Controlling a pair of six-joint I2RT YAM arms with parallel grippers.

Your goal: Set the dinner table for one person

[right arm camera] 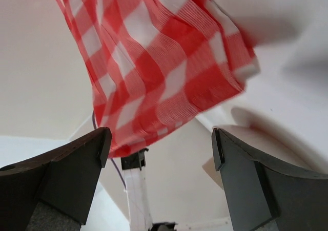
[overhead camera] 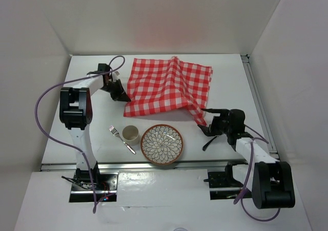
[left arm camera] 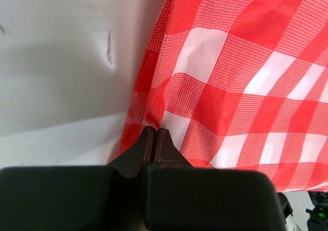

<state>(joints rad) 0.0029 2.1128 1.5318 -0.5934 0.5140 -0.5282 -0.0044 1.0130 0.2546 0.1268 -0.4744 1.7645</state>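
Observation:
A red-and-white checked cloth (overhead camera: 169, 85) lies rumpled on the far middle of the white dinner table (overhead camera: 230, 82). My left gripper (overhead camera: 122, 95) is shut on the cloth's near left corner; in the left wrist view the closed fingertips (left arm camera: 155, 131) pinch the fabric (left arm camera: 230, 77). My right gripper (overhead camera: 204, 121) is open and empty at the cloth's near right corner. In the right wrist view the cloth (right arm camera: 154, 72) hangs blurred just beyond the wide-open gripper (right arm camera: 161, 139), its edge reaching between the jaws' tips.
A patterned round plate (overhead camera: 162, 144) sits at the near middle, with a small cream cup (overhead camera: 130, 134) and a fork (overhead camera: 121, 139) to its left. Metal rails run along the right edge (overhead camera: 256, 103) and the near edge. White walls enclose the table.

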